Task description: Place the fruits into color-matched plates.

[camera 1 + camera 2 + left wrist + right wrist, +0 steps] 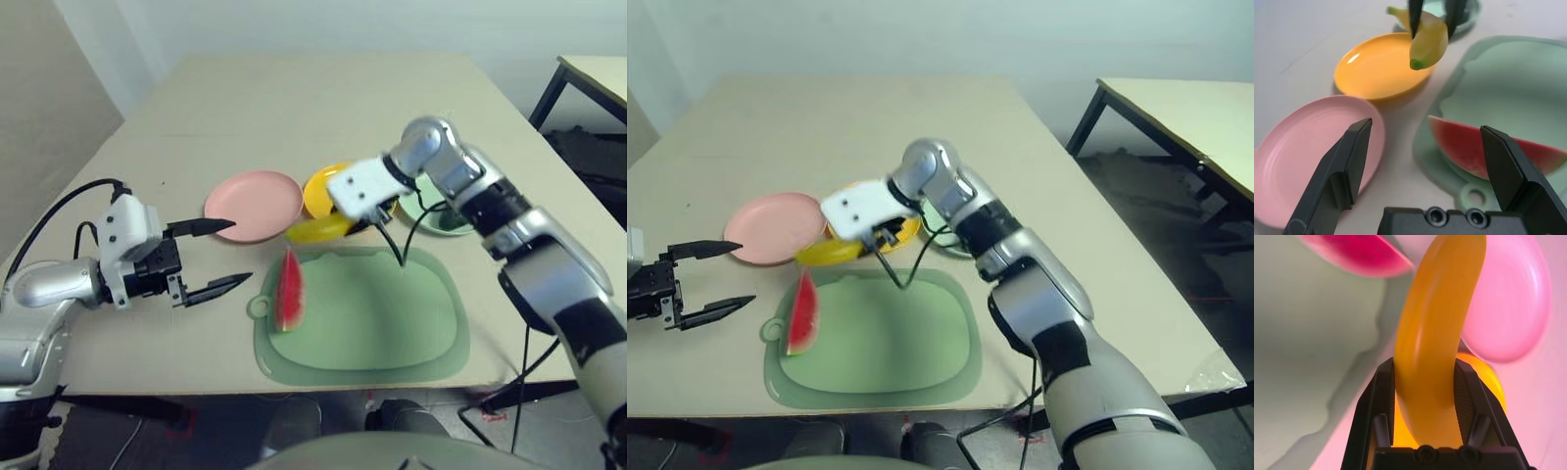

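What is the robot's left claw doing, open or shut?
Open: the left claw has its two fingers spread wide, with no fruit clamped between them.

Left gripper [233,255] hangs open, fingers spread. Right gripper [1424,363] is closed in a grip, its silver arm [529,235] reaching forward and inward.
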Robot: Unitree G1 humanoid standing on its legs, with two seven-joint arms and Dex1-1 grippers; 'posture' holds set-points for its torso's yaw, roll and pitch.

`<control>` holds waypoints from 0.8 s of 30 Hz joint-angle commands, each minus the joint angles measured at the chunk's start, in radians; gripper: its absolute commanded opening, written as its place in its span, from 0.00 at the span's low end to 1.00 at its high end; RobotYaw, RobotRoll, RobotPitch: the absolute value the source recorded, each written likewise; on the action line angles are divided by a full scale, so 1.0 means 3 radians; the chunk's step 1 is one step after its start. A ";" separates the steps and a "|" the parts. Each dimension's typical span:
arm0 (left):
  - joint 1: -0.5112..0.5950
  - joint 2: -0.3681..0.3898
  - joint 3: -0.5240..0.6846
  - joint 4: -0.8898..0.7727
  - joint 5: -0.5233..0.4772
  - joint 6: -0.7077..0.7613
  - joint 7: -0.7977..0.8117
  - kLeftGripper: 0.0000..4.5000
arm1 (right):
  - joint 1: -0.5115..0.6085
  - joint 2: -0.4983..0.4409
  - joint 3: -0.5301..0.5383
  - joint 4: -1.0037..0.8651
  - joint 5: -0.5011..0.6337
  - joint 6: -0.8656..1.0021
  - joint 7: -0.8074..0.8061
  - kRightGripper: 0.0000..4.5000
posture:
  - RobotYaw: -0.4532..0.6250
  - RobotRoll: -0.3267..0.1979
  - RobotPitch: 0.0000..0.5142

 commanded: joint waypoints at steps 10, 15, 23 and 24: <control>0.0067 0.0022 -0.0004 0.0047 0.0206 0.0191 0.0287 1.00 | -0.0214 0.0291 -0.0067 0.1107 -0.0461 0.0303 -0.0892 0.37 | 0.63 0.62 0.00; 0.0091 0.0031 0.0015 0.0039 0.0239 0.0191 0.0285 1.00 | -0.0196 0.0317 -0.0041 0.1216 -0.0599 0.0388 -0.0932 0.37 | 0.64 0.62 0.00; 0.0125 0.0038 0.0005 0.0044 0.0262 0.0192 0.0259 1.00 | -0.0130 0.0289 -0.0042 0.1261 -0.0736 0.0339 -0.0885 0.66 | 0.64 0.62 0.00; 0.0120 0.0039 0.0000 0.0049 0.0266 0.0188 0.0255 1.00 | -0.0129 0.0288 -0.0048 0.1263 -0.0742 0.0336 -0.0886 0.75 | 0.64 0.62 0.00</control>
